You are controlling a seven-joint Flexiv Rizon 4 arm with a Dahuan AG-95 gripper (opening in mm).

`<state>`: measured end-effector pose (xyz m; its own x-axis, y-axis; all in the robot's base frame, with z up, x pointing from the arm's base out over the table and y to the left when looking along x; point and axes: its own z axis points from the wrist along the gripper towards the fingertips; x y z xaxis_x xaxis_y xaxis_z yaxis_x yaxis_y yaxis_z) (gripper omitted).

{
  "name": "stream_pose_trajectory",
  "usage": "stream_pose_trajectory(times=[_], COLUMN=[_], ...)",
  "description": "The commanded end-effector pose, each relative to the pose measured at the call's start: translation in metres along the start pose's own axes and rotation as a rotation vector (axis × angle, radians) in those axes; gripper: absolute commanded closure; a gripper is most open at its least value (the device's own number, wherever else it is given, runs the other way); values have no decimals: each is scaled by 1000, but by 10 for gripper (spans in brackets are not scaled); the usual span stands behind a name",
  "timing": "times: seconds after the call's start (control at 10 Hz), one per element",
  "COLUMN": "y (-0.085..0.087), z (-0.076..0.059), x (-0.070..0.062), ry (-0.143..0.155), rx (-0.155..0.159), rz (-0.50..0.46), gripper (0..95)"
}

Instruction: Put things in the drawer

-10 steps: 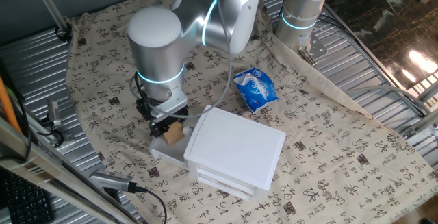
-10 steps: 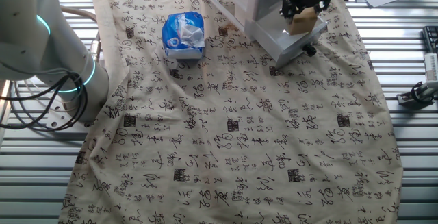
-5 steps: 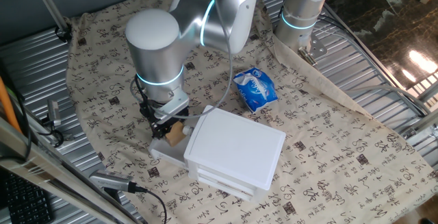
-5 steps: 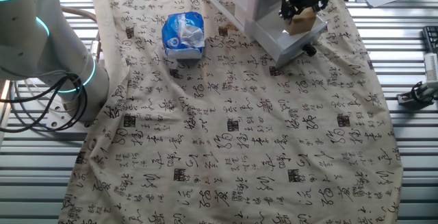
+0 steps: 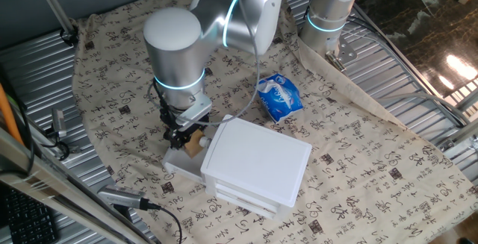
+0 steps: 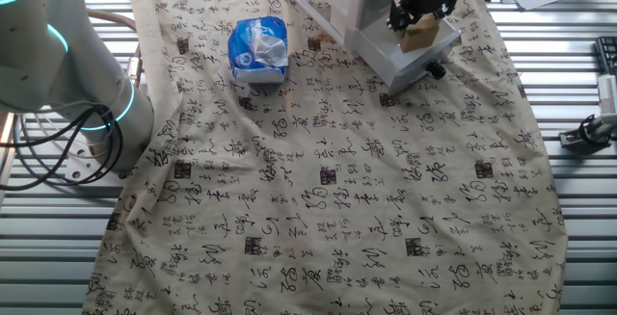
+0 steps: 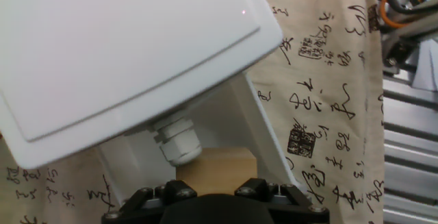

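In the fixed view taken from the drawer side, the bench (image 5: 112, 87) is spread with a beige cloth printed in black characters. Toward its left edge the arm reaches down, and the claw (image 5: 184, 136) sits low over the open drawer (image 5: 179, 162). The wooden block (image 5: 196, 141) shows as a light-brown patch just below the fingers, above the tray that is pulled out from the white drawer unit (image 5: 258, 162). Further right, nearer the far edge and close to the unit, lies a blue and white packet (image 5: 278, 96).

From the other fixed view the block (image 6: 418, 34) is over the tray (image 6: 400, 60) at the far right corner of the bench, with the claw (image 6: 424, 7) directly above it. In the hand view the block (image 7: 217, 171) appears just ahead of the claw body, beside the tray's white wall (image 7: 256, 128). The claw grips the block.

The block looks like plain solid wood: stiff, light, and not fragile, with flat dry faces that should not slip much between pads. Its cube shape suggests taking it across two opposite flat sides, near the middle, so it cannot twist. It seems narrower than the claw's full opening, so the fingers would not need to spread fully. A short drop into the shallow tray is unlikely to harm it, though it may bounce or tip onto another face.
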<state>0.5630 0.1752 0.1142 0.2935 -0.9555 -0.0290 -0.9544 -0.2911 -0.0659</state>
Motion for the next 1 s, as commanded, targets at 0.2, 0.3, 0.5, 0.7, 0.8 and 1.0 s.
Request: stream_pose_trajectory(times=[0.2, 0.3, 0.5, 0.7, 0.8, 1.0], y=[-3, -3, -4, -4, -4, -4], z=[5, 8, 12, 18, 21, 26], x=[1, 2, 2, 3, 3, 3], ry=[-1, -2, -1, -6, -8, -9], rx=[1, 0, -4, -3, -2, -4], rz=[-12, -23, -39, -60, -67, -80], gripper=[950, 950, 950, 950, 950, 950])
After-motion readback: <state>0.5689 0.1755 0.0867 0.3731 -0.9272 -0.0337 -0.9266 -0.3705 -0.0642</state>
